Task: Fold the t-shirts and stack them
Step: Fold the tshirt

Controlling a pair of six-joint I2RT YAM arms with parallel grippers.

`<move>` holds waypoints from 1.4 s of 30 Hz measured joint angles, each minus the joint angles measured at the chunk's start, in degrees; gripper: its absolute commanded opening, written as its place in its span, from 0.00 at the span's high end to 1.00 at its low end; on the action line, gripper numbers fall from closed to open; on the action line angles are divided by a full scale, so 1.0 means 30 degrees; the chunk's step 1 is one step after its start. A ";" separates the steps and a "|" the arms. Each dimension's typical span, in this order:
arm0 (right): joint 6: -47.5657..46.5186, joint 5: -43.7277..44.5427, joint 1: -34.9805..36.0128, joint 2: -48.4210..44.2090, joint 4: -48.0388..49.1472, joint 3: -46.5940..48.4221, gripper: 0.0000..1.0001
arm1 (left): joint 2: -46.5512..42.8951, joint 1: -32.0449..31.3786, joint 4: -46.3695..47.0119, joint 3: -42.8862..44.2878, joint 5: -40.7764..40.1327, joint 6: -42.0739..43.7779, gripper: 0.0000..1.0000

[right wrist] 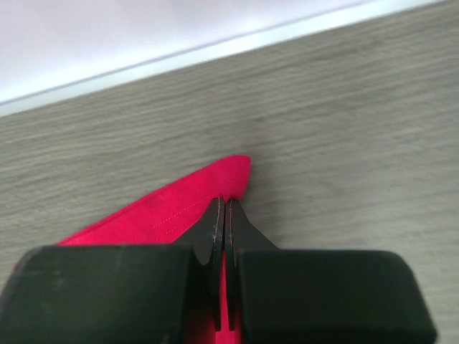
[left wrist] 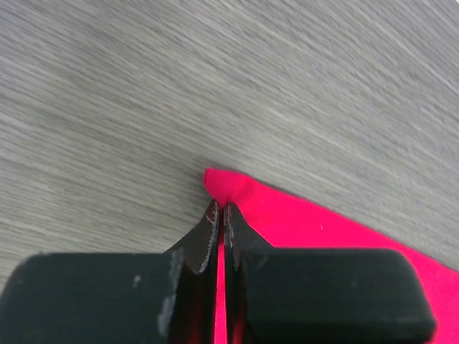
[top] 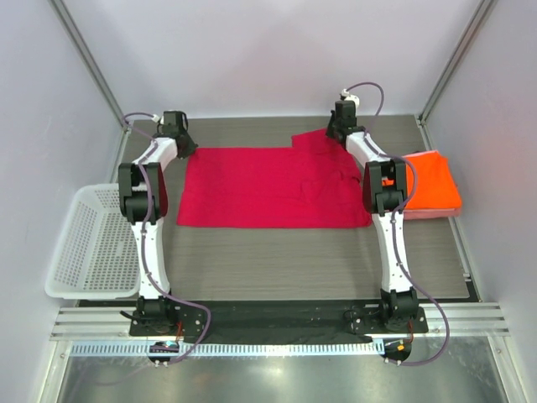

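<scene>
Grey wood-grain table [top: 294, 260] carries the crimson-magenta cloth t-shirt [top: 252, 189], spread flat at centre. White plastic mesh basket [top: 88, 243] hangs off the left edge. Folded bright orange t-shirt [top: 435, 180] lies at right. Left gripper [left wrist: 221, 208] and right gripper [right wrist: 224, 204] each pinch a far corner of the crimson shirt.

Crimson shirt [top: 260, 189] spread flat (orange shirt [top: 432, 179] folded).

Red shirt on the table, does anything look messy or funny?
The red shirt lies mostly flat, but it is wrinkled near its right end, and its far right corner juts out past the straight far edge, where the right gripper pinches it. Nothing looks torn.
</scene>
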 measured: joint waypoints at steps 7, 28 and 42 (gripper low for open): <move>0.0058 0.0036 -0.0138 -0.2535 0.0597 -0.3774 0.99 | -0.1603 -0.0583 0.2739 -0.3271 -0.0029 0.0270 1.00; 0.0189 -0.1785 -0.0138 -0.9340 0.1406 -0.9588 0.99 | -0.5719 -0.0765 0.8947 -0.9923 0.0138 0.0226 1.00; 0.0372 -0.2324 -0.0138 -1.4127 0.1880 -1.5161 0.99 | -0.8976 -0.0481 1.2750 -1.4579 0.0852 0.0699 1.00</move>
